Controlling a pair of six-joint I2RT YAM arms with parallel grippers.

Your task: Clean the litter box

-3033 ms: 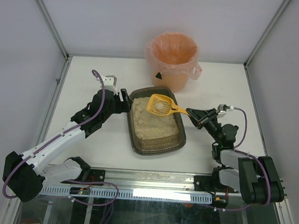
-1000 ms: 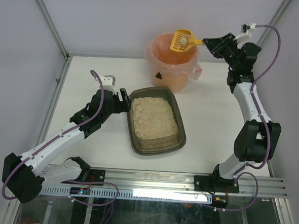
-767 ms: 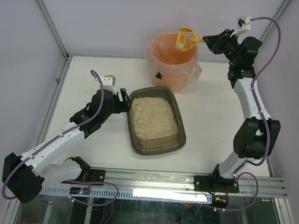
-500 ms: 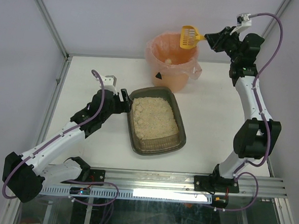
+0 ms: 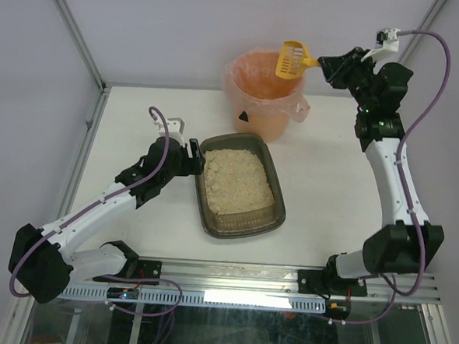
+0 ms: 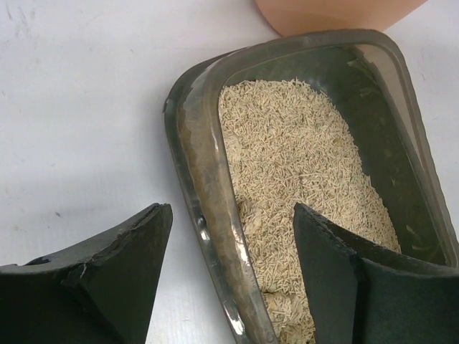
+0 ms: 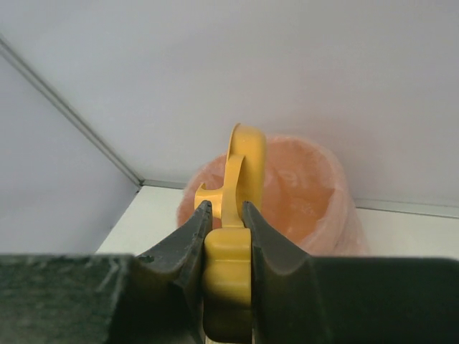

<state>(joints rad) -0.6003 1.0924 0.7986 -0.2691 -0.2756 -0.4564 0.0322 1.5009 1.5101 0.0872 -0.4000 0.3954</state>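
The litter box (image 5: 246,224) is a dark shallow tray in the middle of the table, filled with beige litter (image 5: 237,180). My left gripper (image 5: 193,158) stands open at its far left corner. In the left wrist view its jaws straddle the box rim (image 6: 197,165), one finger on the table side and one over the litter (image 6: 301,165), with gaps on both sides. My right gripper (image 5: 323,62) is raised high and shut on the handle of a yellow slotted scoop (image 5: 292,59). The scoop is turned on edge above the pink-lined bin (image 5: 265,92). The right wrist view shows scoop (image 7: 244,165), gripper (image 7: 226,206) and bin (image 7: 308,201).
The bin stands at the table's back edge, just behind the litter box. White enclosure walls and metal frame posts (image 5: 74,34) close in the back and both sides. A metal rail (image 5: 230,285) runs along the near edge by the arm bases.
The scoop, which carried a pale clump over the bin, has tipped on edge and is empty; the clump dropped into the bin. My right arm rose and moved back to the bin. My left gripper stayed at the rim.
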